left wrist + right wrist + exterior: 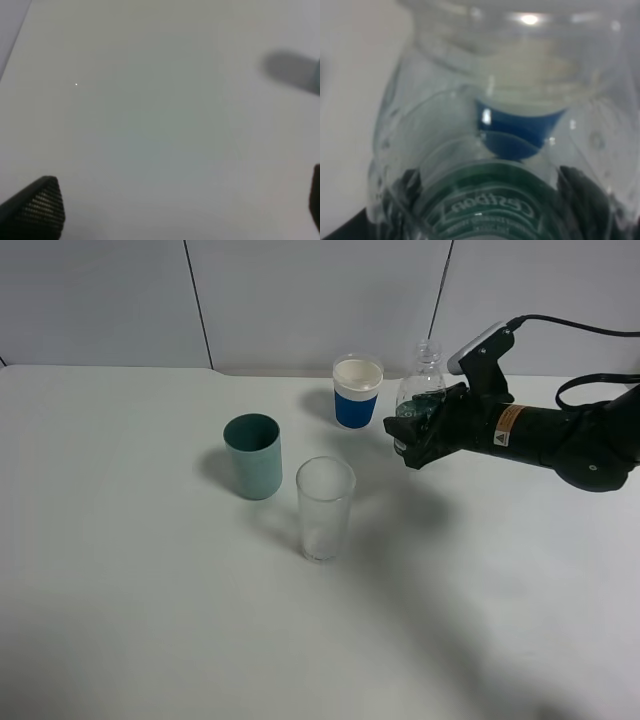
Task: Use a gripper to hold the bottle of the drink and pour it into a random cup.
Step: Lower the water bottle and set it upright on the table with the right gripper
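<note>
With the right gripper (420,430) clamping its fingers around the bottle of the drink (424,380), setting it down slowly beside the cup (357,390) is avoiding spills.

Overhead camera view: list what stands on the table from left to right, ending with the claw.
Teal cup → clear glass → blue cup with white rim → bottle held in the right claw.

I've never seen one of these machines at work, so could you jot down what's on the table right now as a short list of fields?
Held item: small clear plastic bottle with green label, upright, in right gripper
Nearest cup: short blue cup with white rim, left of bottle
Other cups: teal cup; tall clear glass
Pouring: over
Left gripper: open, over bare white table
</note>
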